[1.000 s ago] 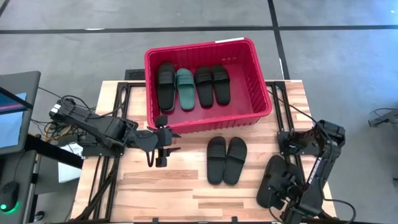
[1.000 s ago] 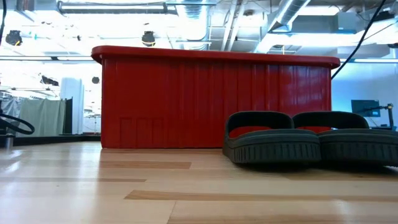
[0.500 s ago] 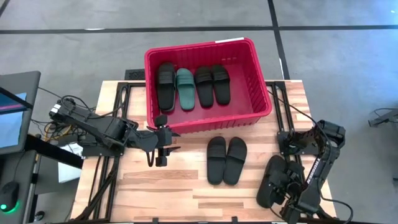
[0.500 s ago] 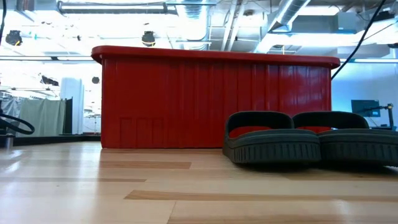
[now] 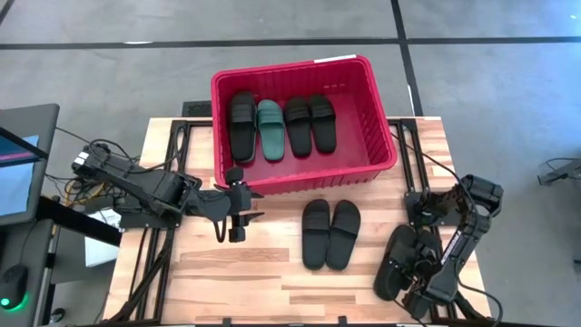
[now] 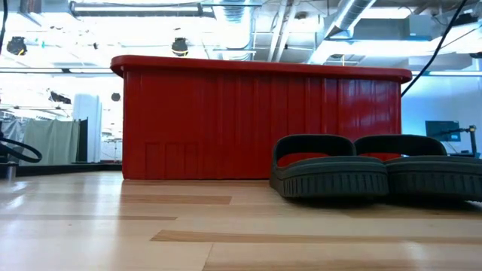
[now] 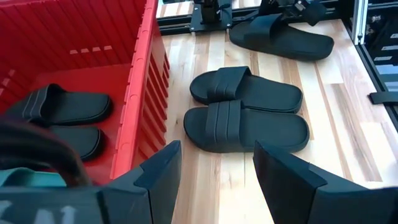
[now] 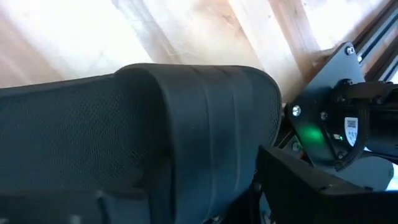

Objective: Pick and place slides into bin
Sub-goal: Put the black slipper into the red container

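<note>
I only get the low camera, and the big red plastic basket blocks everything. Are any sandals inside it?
Observer: Yes. The red ribbed plastic bin holds four rubbery slides: three black ones and a dull green one.
Operator: Where's the left gripper?
Observer: The left gripper hovers open and empty outside the bin's near left corner.
Operator: And the right one?
Observer: The right gripper is down at another black rubbery slide on the table's right side.
</note>
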